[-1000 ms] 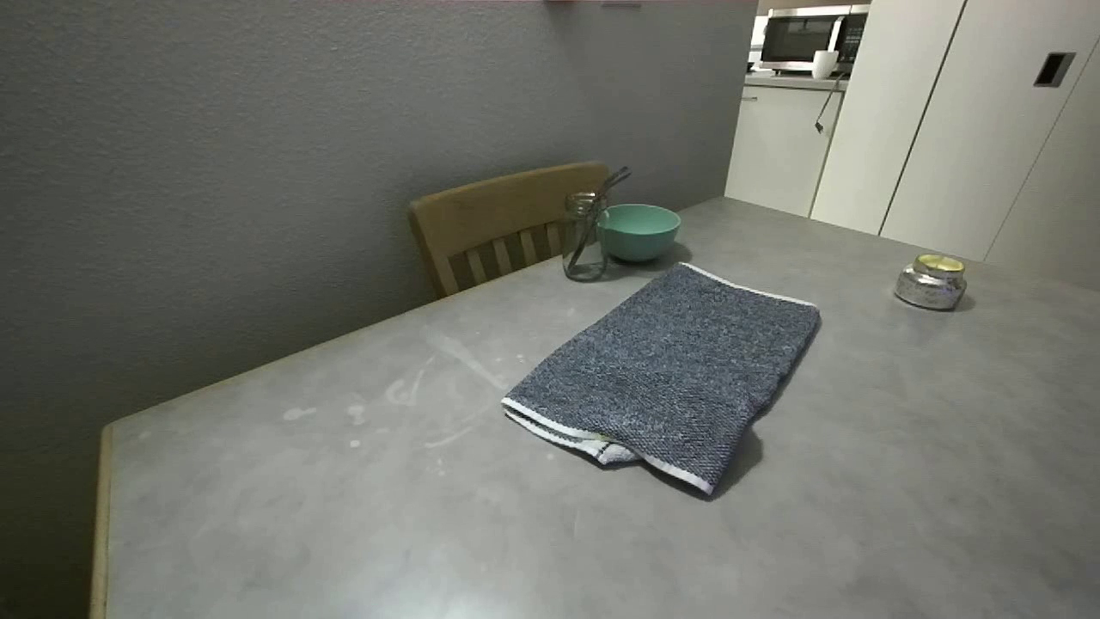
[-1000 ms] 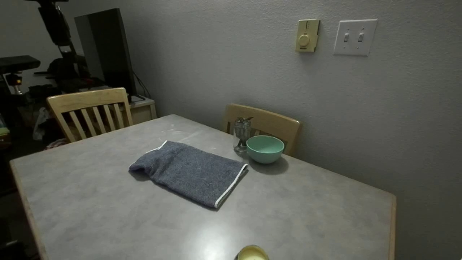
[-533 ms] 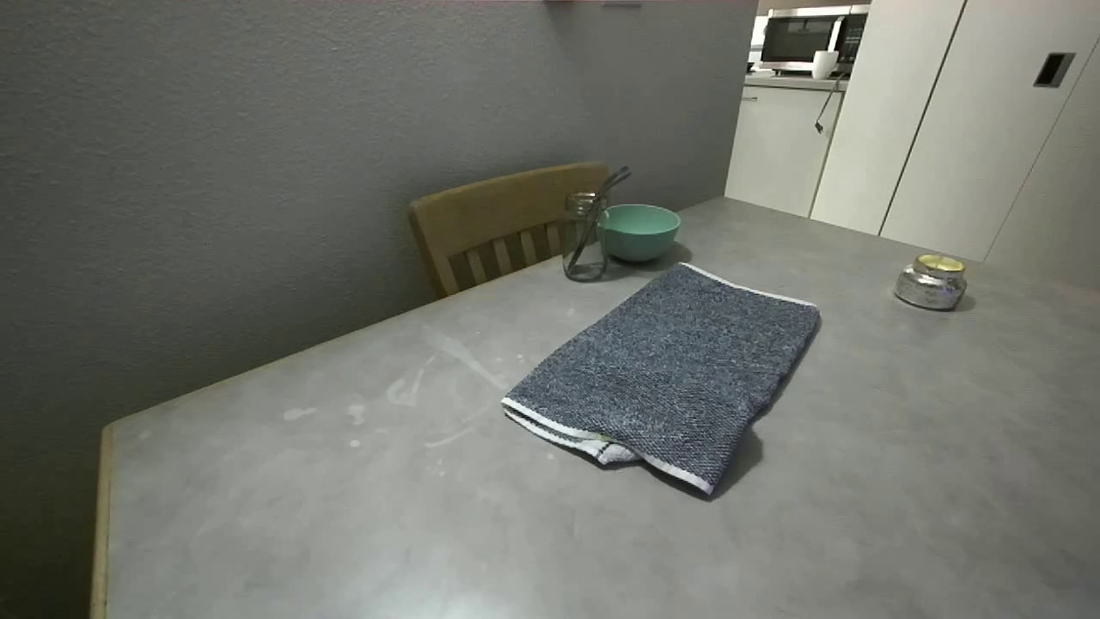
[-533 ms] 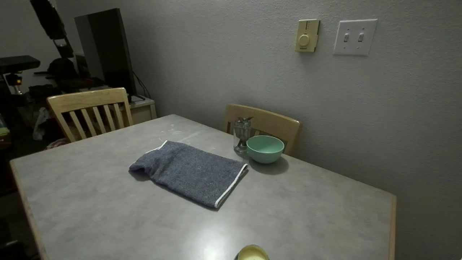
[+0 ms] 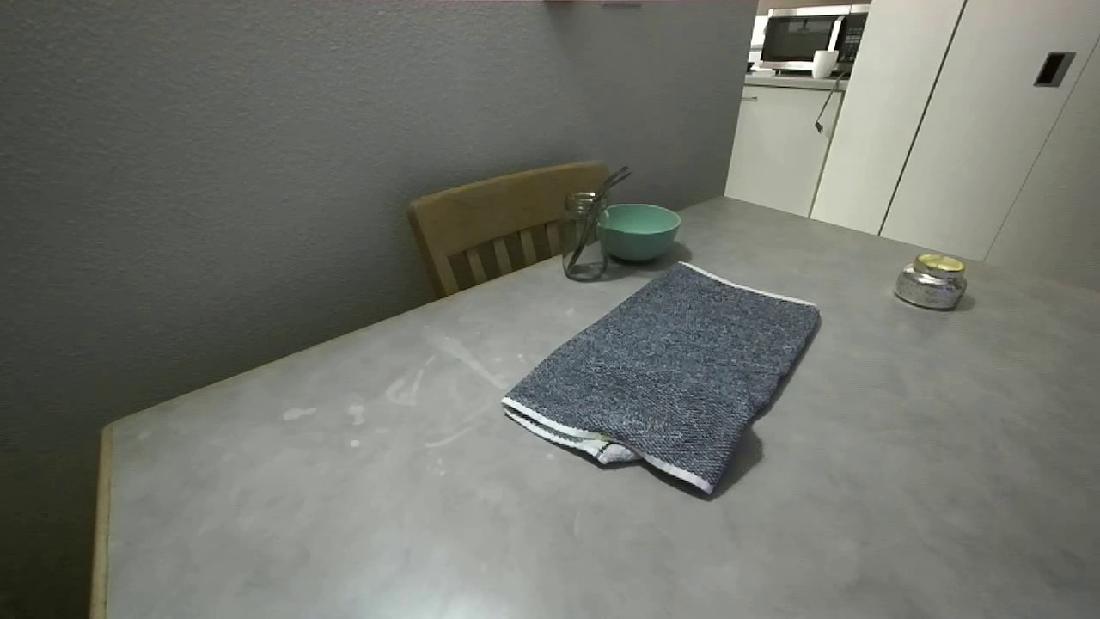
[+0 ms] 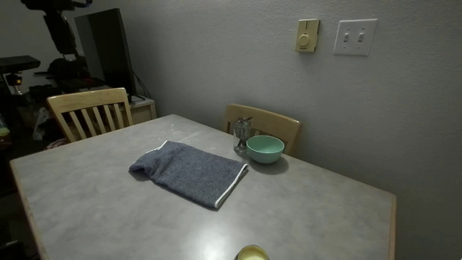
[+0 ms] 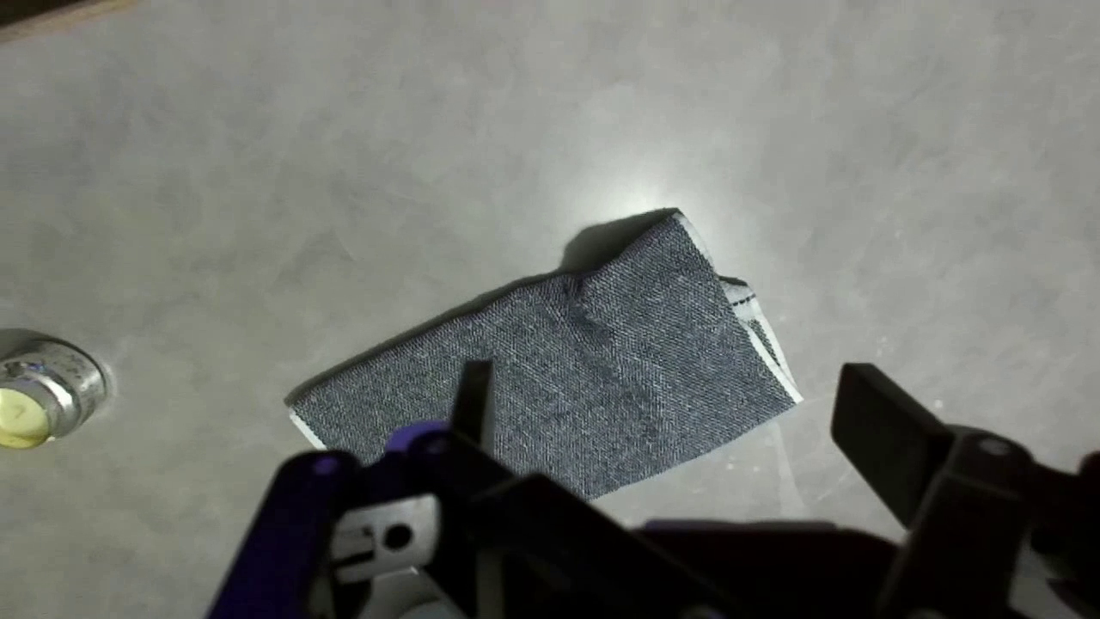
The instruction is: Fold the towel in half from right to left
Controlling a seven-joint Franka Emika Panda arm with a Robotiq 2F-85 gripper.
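The dark blue-grey towel point(image 5: 679, 370) lies on the table folded over, with white hems at its short ends. It also shows in an exterior view point(image 6: 195, 173) and in the wrist view point(image 7: 550, 370). At one end, the upper layer's corner stands a little off the table and casts a shadow. There, a pale striped piece of the lower layer peeks out. My gripper point(image 7: 666, 370) is open and empty, above the towel and apart from it. In the wrist view, one finger overlaps the towel and the other overlaps bare table. The fingertips are not clearly seen in the exterior views.
A green bowl point(image 5: 640, 236) and a glass jar point(image 6: 241, 139) with utensils stand together near the wall-side edge, close to the towel. A silver candle jar point(image 7: 64, 387) stands apart. A wooden chair point(image 5: 507, 206) is behind the table. A dark hanging part point(image 6: 59, 32), probably of my arm, is top left.
In an exterior view, the dark hanging part shifted up and left, then back down and right. The towel and the other objects have not moved.
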